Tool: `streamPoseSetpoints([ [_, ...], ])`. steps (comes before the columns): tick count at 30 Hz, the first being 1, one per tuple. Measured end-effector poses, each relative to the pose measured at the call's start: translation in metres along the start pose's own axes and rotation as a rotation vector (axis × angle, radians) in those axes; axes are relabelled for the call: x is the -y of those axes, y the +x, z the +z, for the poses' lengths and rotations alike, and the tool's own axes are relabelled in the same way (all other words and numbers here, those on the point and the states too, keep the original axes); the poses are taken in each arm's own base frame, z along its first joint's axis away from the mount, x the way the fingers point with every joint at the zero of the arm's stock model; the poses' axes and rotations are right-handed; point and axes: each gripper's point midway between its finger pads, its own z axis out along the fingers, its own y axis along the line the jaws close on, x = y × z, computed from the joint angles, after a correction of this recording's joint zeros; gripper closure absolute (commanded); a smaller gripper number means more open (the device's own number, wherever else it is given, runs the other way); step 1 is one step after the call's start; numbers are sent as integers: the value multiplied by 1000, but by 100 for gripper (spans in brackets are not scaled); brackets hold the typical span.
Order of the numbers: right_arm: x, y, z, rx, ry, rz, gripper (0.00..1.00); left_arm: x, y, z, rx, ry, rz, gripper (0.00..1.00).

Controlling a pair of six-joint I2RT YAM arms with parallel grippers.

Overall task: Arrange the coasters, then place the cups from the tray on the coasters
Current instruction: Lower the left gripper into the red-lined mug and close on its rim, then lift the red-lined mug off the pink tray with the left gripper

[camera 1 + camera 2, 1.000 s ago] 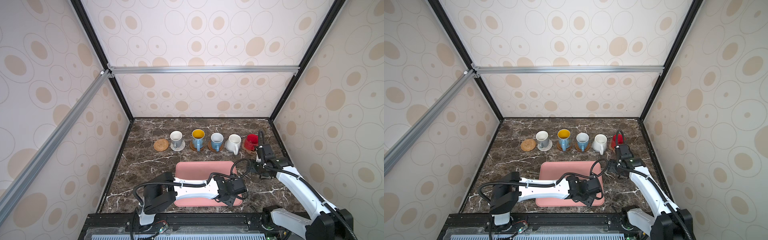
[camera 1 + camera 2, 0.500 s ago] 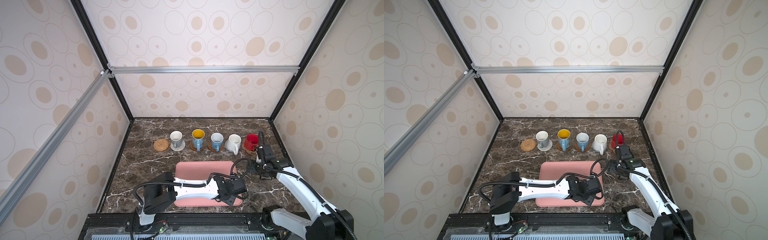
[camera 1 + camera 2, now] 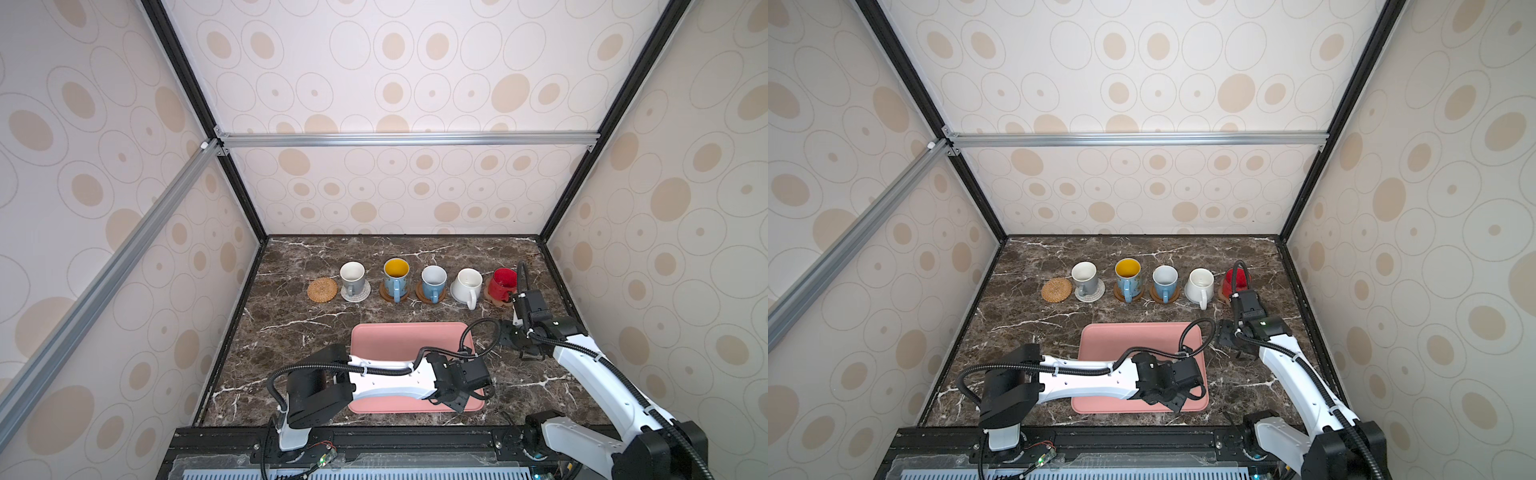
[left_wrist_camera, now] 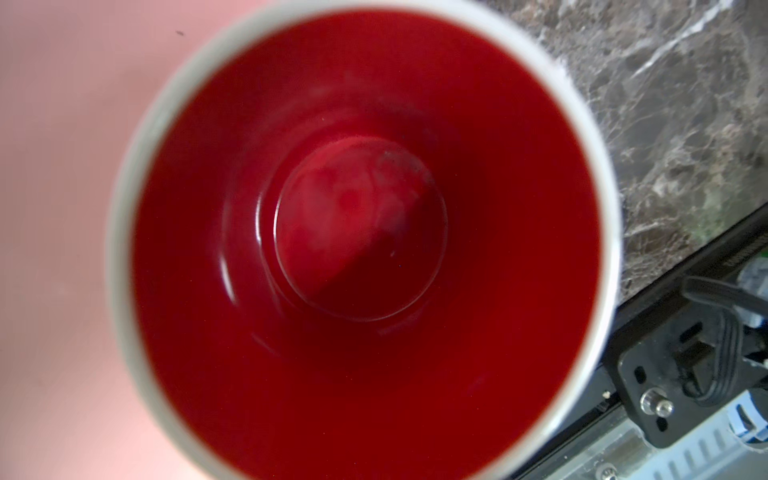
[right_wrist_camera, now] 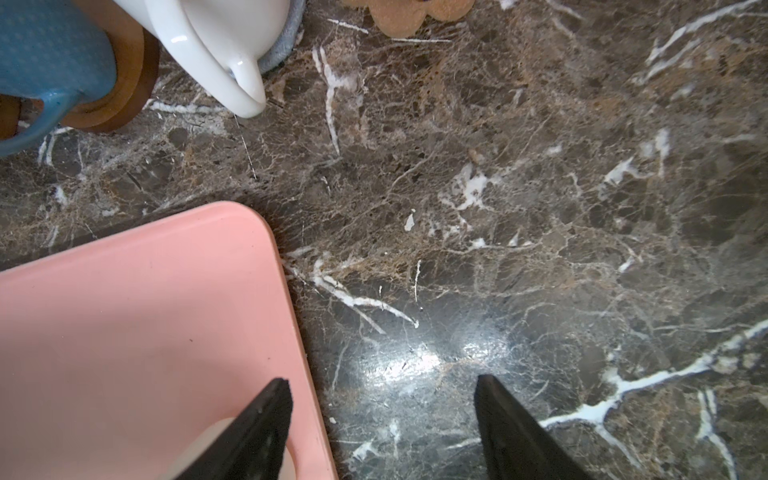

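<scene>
Dark brown veined marble tabletop [image 3: 316, 332], walled on three sides. On its near half, flat pink rectangular tray [image 3: 399, 336], bare in both top views apart from the left arm lying across it. Along the far side, a row of five handled mugs, each on a mat: grey mug with white inside [image 3: 352, 277] on cream woven round coaster [image 3: 362, 296]; patterned blue mug with yellow inside [image 3: 396, 276] on brown ridged disc coaster [image 3: 383, 292]; light blue mug [image 3: 433, 282] on second brown ridged disc coaster [image 3: 420, 296]; plain white mug [image 3: 466, 284] on grey-blue woven round coaster [image 5: 284, 41]; all-red mug [image 3: 500, 282] on brown paw-shaped coaster [image 3: 496, 302]. At the left end of the row, woven tan rattan round coaster [image 3: 322, 289], still vacant. Change over the last second: right arm drawn back a little from the all-red mug, now freestanding. Judged as the fifth placement finished, with one cup and one mat left. Right claw [image 5: 381, 378] spread wide and empty, one tip over the tray's right edge, the other over bare marble, well apart from any mug. Sixth cup, white mug with red inside [image 4: 365, 232], at the tray's near right corner, directly beneath the left wrist camera, rim filling that view, hidden under the wrist in both top views. Left claw [image 3: 453, 400] down at that mug; fingers out of sight in every view, so spread and hold not determinable. No shift of this arm apparent against the earlier pictures.
</scene>
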Motion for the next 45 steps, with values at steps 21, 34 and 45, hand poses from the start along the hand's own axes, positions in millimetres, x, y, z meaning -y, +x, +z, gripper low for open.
streamPoseSetpoints([
  [21,0,0,0,0,1,0,27,-7,1,17,-4,-45,20,80],
  [34,0,0,0,1,1,0,27,-14,-6,16,31,-77,16,85],
  [45,0,0,0,1,1,0,27,-30,-6,-5,61,-68,-13,85],
])
